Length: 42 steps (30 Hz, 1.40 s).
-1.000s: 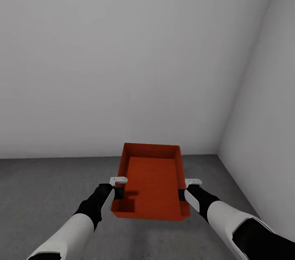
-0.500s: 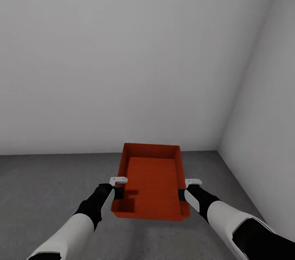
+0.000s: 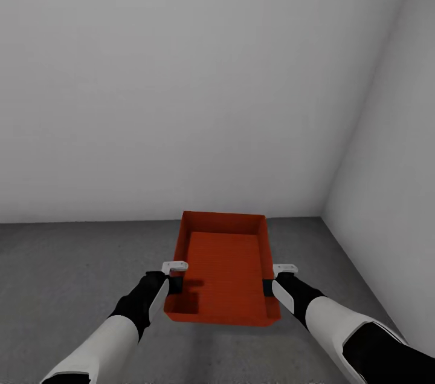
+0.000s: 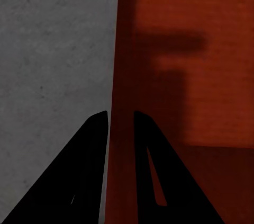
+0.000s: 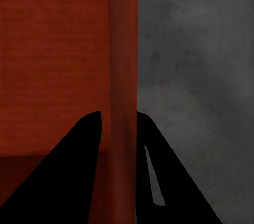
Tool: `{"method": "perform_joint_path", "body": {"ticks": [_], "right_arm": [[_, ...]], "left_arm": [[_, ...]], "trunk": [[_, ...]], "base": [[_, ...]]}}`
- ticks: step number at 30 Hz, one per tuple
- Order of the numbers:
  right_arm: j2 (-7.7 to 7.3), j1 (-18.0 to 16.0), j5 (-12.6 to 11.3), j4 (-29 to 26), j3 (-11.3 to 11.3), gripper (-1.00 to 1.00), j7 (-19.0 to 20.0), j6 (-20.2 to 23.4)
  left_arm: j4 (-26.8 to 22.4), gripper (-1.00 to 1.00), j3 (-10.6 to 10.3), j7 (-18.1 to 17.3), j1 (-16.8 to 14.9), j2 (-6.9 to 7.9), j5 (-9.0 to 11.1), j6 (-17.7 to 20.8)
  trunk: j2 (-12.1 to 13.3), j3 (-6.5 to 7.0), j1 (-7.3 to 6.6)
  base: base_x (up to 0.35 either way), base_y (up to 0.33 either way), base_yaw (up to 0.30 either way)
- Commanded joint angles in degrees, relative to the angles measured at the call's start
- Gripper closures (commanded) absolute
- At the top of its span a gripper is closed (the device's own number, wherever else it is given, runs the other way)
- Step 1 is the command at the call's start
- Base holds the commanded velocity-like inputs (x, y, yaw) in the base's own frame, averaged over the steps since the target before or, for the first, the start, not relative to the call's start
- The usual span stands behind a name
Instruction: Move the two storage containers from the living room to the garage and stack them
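Observation:
I hold one orange-red storage container (image 3: 223, 266) in front of me, above the dark grey concrete floor (image 3: 66, 275) of the garage. My left gripper (image 3: 176, 280) is shut on its left wall (image 4: 120, 75), one black finger on each side. Clamped the same way on the right wall (image 5: 123, 75) is my right gripper (image 3: 269, 282). The open-top bin is empty and held level.
A plain grey-white wall (image 3: 181, 81) stands straight ahead. A second wall (image 3: 393, 178) closes the right side, meeting the first in a corner (image 3: 326, 214). Bare concrete stretches to the left and below the bin.
The line where wall meets floor has slid upward in the head view, so the camera has moved away from the wall. Both arms and the bin hold the same pose.

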Motion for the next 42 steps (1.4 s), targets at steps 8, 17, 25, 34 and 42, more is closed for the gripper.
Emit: {"method": "perform_joint_path", "body": {"ticks": [8, 17, 25, 34, 42], "right_arm": [[0.01, 0.0, -2.3, -0.1, 3.0, 1.0, -0.3, 0.1], [0.01, 0.0, -2.3, -0.1, 3.0, 1.0, -0.3, 0.1], [0.01, 0.0, -2.3, -0.1, 3.0, 1.0, -0.3, 0.1], [0.01, 0.0, -2.3, -0.1, 3.0, 1.0, -0.3, 0.1], [0.01, 0.0, -2.3, -0.1, 3.0, 1.0, -0.3, 0.1]], "left_arm": [[-0.7, 1.0, 0.7, 4.0, -0.1, -0.03, -2.2, 0.5], [-0.7, 1.0, 0.7, 4.1, -0.1, -0.03, -2.2, 0.5], [-0.6, 1.0, 0.7, 4.1, -0.1, -0.03, -2.2, 0.5], [-0.6, 1.0, 0.7, 4.1, -0.1, -0.03, -2.2, 0.5], [-0.6, 1.0, 0.7, 4.1, -0.1, -0.03, -2.2, 0.5]], "trunk": [[-3.3, -2.24, 1.76], [-6.9, -4.68, 3.74], [-10.1, -6.86, 5.5], [-13.7, -9.3, 7.47], [-16.9, -11.47, 9.23]], "base": [[0.0, 0.0, 0.0], [0.0, 0.0, 0.0], [0.0, 0.0, 0.0], [0.0, 0.0, 0.0], [0.0, 0.0, 0.0]]}}
